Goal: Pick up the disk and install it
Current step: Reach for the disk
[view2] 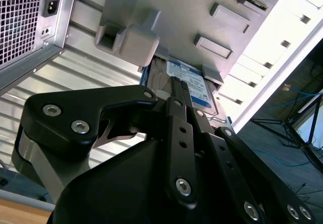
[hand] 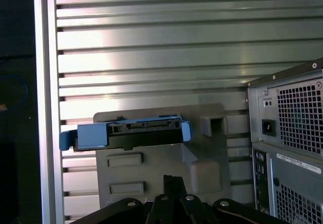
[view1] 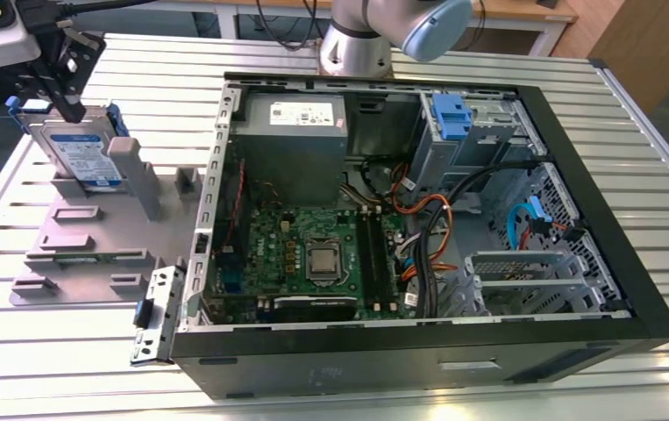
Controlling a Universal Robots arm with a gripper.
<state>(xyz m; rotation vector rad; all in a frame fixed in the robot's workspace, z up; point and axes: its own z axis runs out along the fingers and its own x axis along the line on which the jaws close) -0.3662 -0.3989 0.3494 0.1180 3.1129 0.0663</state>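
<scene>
Pincer (view1: 72,112) closed on nothing, poised just above flat silver hard drive with blue bracket (view1: 77,158), upright in grey plastic holder (view1: 88,254).

On a ribbed aluminium table (view1: 644,132), an open desktop computer case (view1: 428,364) is laid on its side; a grey moulded parts holder (view1: 77,259) is set just beside it, toward the exterior view's left.

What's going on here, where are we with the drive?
The arm's black tool is at the top edge of the silver hard drive with the blue side bracket, which stands on edge in the grey plastic holder on the slatted metal table. It is not yet in the open black computer case beside it.
</scene>
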